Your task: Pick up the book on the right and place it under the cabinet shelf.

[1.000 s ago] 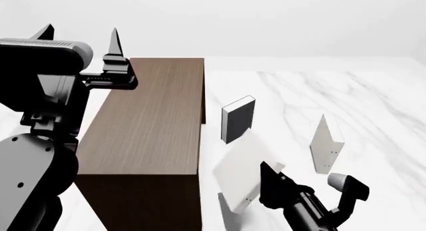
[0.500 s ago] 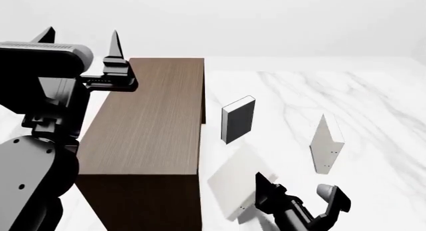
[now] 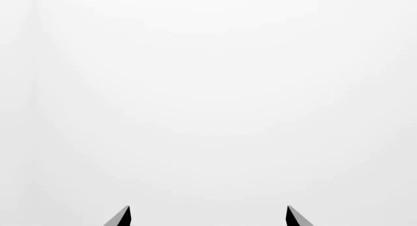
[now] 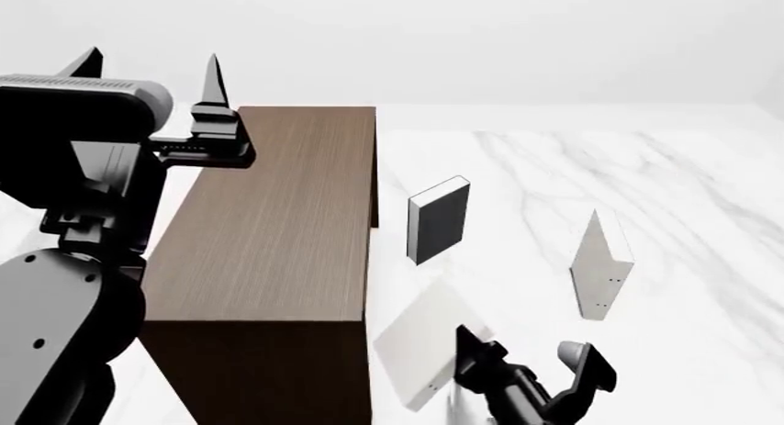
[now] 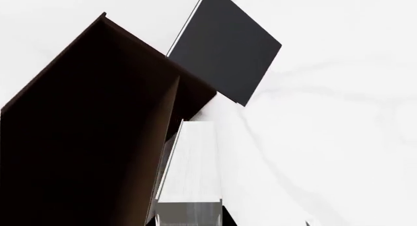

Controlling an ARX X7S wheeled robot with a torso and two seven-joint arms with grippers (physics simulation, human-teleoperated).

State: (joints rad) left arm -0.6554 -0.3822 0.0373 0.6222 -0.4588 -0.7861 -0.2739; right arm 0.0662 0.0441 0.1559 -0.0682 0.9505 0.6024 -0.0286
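Head view: the right gripper [image 4: 472,347], fingers clamped on the thin pale grey-white book [image 4: 423,342], has carried it lower and leftward, just beside the large dark brown wood-grain cabinet [image 4: 275,251]; insertion beneath looks imminent. The left gripper [image 4: 153,67] hangs open.

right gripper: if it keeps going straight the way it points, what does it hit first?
Probably the cabinet shelf: the book held by the right gripper points beside its side panel. Black book lies beyond; depth unclear.
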